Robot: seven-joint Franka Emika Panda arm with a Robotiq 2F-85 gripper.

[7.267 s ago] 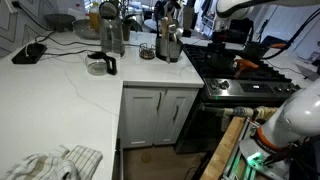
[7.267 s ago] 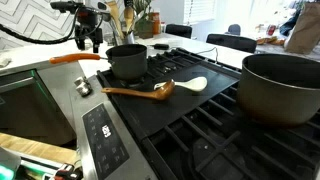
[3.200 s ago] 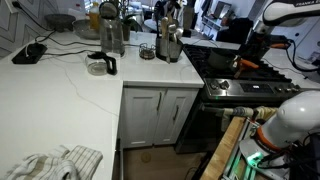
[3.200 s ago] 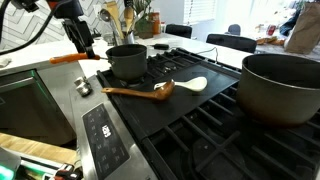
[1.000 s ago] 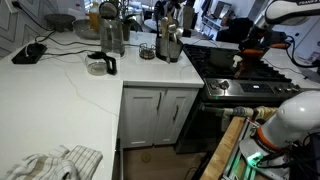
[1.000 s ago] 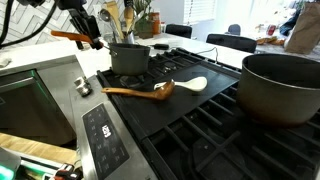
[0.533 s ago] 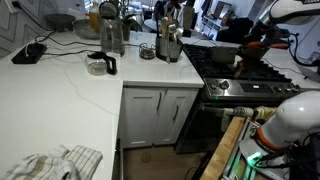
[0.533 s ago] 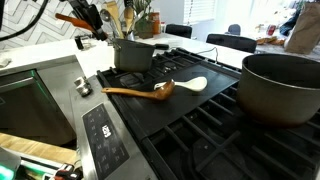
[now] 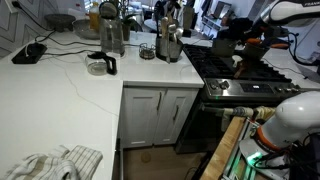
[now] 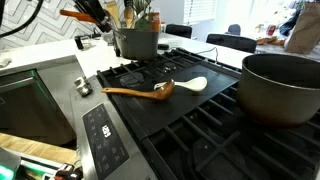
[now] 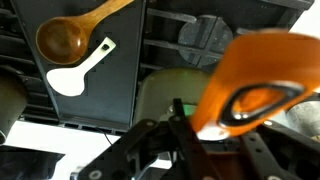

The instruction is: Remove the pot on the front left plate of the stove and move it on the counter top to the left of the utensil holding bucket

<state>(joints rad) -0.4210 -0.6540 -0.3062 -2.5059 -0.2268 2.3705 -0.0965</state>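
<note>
The dark grey pot [image 10: 138,42] with an orange handle [image 10: 76,14] hangs in the air above the back left of the stove, clear of the front left burner [image 10: 135,76]. My gripper [image 10: 97,14] is shut on that handle. In an exterior view the pot [image 9: 225,45] hovers over the stove between the arm [image 9: 285,10] and the metal utensil bucket [image 9: 168,42] on the counter. In the wrist view the orange handle [image 11: 255,75] sits between my gripper [image 11: 196,132] fingers, with the pot [image 11: 165,95] below.
A wooden spoon [image 10: 135,92] and a white spoon [image 10: 190,85] lie on the stove's middle plate. A large pot [image 10: 282,88] stands on another burner. On the white counter [image 9: 60,100] are a blender [image 9: 110,35], a glass coffee pot, a power outlet box and a cloth [image 9: 52,162].
The pot has risen off the front left burner and travelled up and back toward the utensil bucket, still held by its handle. The spoons have not moved.
</note>
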